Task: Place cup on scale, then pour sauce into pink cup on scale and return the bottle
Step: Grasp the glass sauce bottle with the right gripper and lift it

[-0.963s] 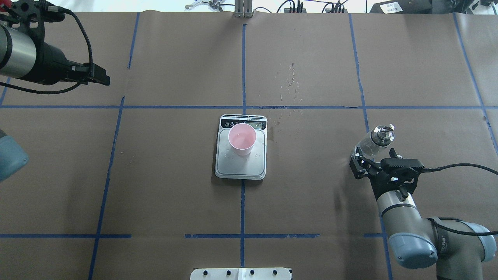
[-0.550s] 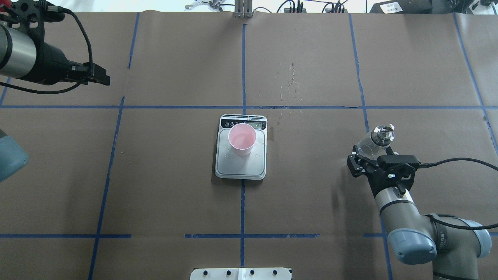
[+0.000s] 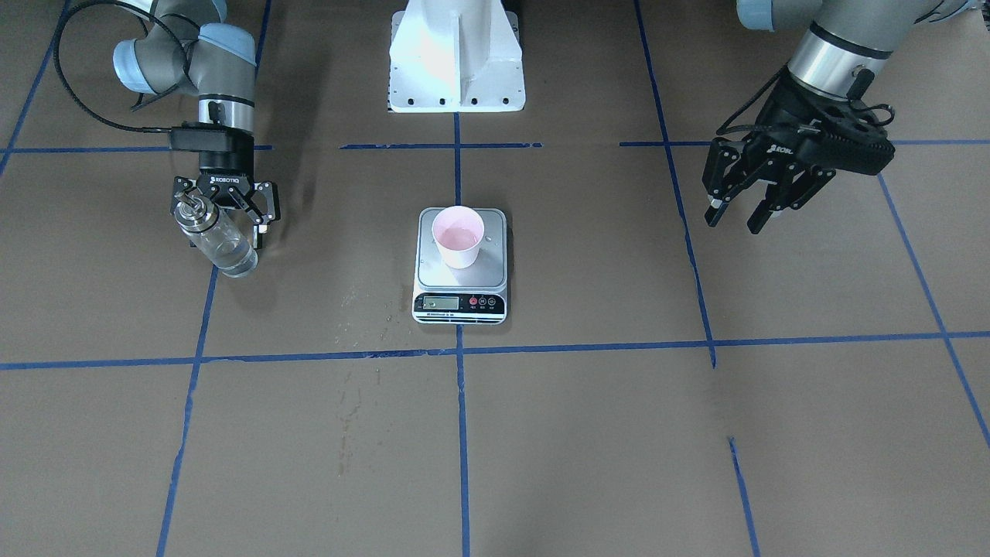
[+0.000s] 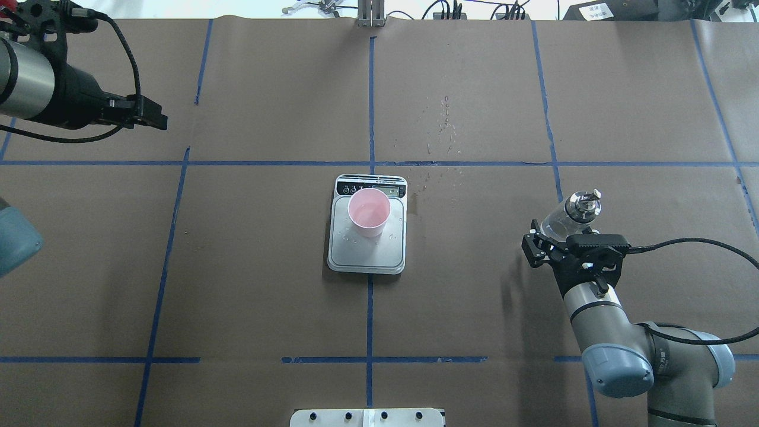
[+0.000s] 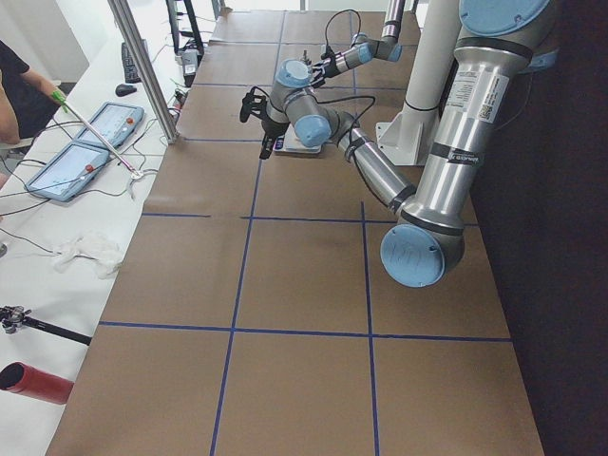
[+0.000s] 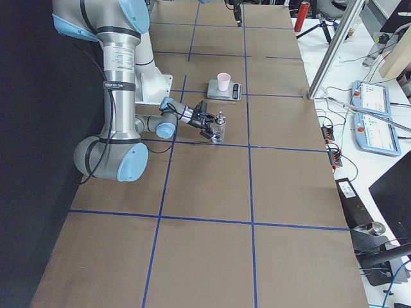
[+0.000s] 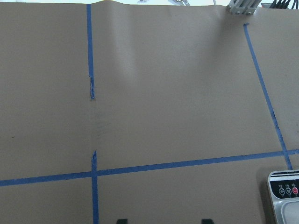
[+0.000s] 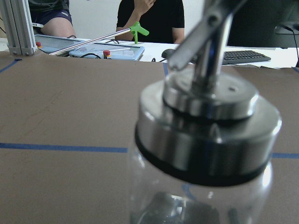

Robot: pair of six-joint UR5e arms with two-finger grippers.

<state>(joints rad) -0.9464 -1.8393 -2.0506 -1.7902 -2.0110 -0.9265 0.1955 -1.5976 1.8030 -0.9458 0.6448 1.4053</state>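
Standing upright on the brown worktop (image 3: 588, 433) at the left of the front-facing view, the bottle (image 3: 224, 247) sits by the right pincer (image 3: 222, 228), which is lettered ROBOTIQ and is released, its fingers spread off the glass. The cup (image 3: 458, 236) stands on the scale (image 3: 495, 271) at mid-frame. At upper right the left pincer (image 3: 739, 213), showing only ROBO, hangs released too.

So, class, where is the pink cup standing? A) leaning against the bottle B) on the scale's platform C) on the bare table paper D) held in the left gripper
B: the cup stands upright on the scale, on its silver platform.
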